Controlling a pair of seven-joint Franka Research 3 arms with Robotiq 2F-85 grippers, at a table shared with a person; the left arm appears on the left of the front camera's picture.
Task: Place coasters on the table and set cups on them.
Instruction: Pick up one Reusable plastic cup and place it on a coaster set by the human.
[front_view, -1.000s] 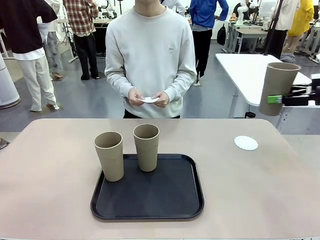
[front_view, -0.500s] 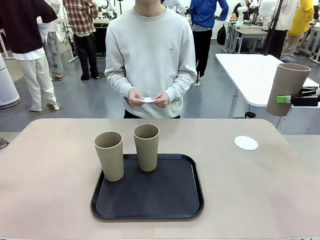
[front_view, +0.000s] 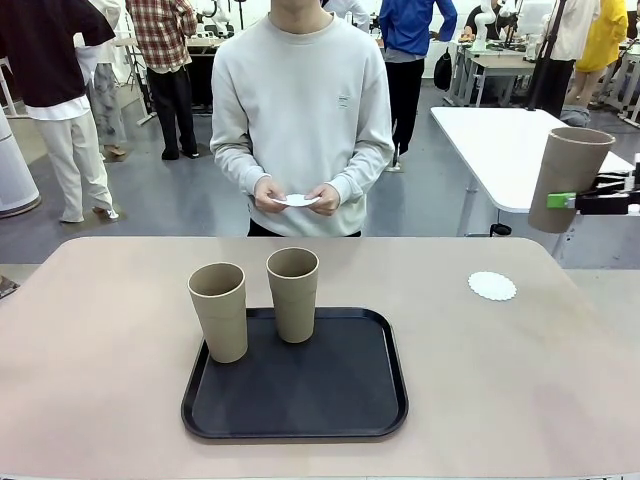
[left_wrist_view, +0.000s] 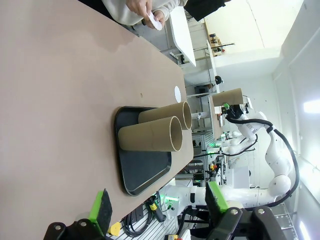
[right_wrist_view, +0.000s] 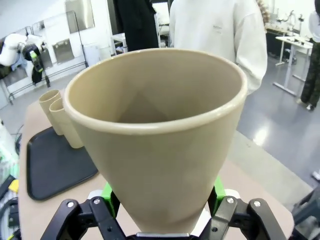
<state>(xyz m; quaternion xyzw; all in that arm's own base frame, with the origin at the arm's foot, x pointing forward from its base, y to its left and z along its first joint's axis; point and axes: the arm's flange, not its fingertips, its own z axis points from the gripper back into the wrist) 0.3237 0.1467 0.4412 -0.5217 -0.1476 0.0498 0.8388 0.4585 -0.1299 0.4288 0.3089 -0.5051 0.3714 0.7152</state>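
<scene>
Gripping tan tumbler (front_view: 567, 160) aloft in right end effector (front_view: 560, 200), left end effector (left_wrist_view: 157, 206) fully open, empty, doily (front_view: 492, 286) on counter (front_view: 100, 350) nr right edge

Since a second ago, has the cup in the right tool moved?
Yes. In the front view the cup held by the right tool has shifted slightly right, farther from the coaster on the table.

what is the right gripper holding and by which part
A tan cup. The right gripper pinches it across its lower wall, a little above the base, with the cup up in the air.
</scene>
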